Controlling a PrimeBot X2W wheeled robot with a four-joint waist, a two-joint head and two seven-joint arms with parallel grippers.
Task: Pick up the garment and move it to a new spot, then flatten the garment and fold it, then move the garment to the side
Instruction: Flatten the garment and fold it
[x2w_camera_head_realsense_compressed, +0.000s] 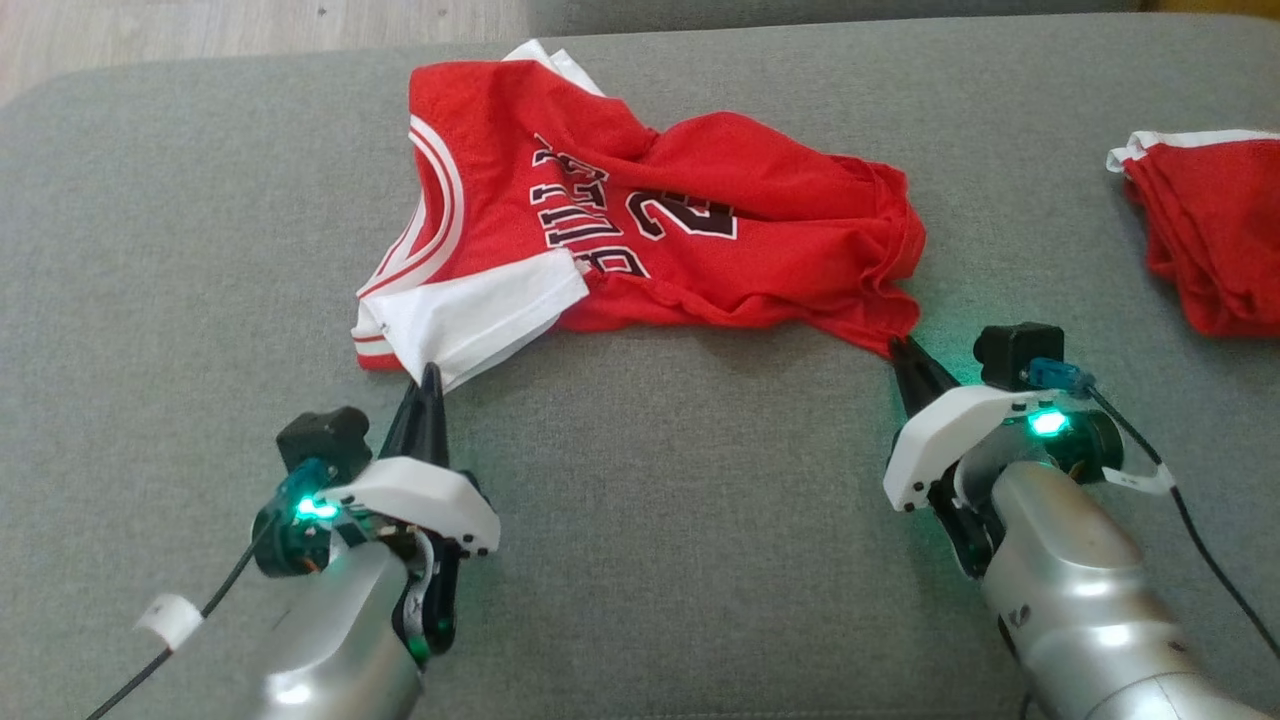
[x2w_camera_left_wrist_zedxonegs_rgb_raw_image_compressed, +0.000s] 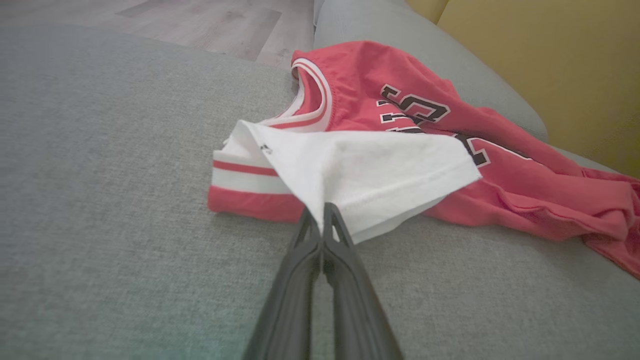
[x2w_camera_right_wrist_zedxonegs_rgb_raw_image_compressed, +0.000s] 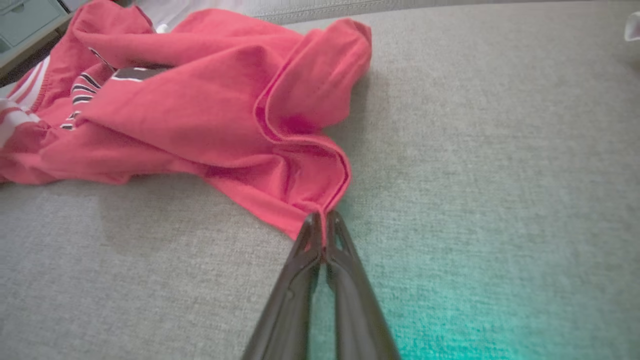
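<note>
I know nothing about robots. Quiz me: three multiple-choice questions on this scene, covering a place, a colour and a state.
1. Where is the second red garment? A) right of the jersey, apart B) under it C) on the floor
2. What colour cloth does the left gripper pinch? A) black B) white C) yellow
3. The right gripper is: A) wide open B) shut on the jersey's red hem C) shut, empty
Answers: A, it lies apart at the right; B, it grips white fabric; B, it clamps the red corner.

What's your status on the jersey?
Left gripper shut on jersey, white flap. Right gripper shut on red hem. Jersey crumpled on cushion. Other red garment far right, apart.
</note>
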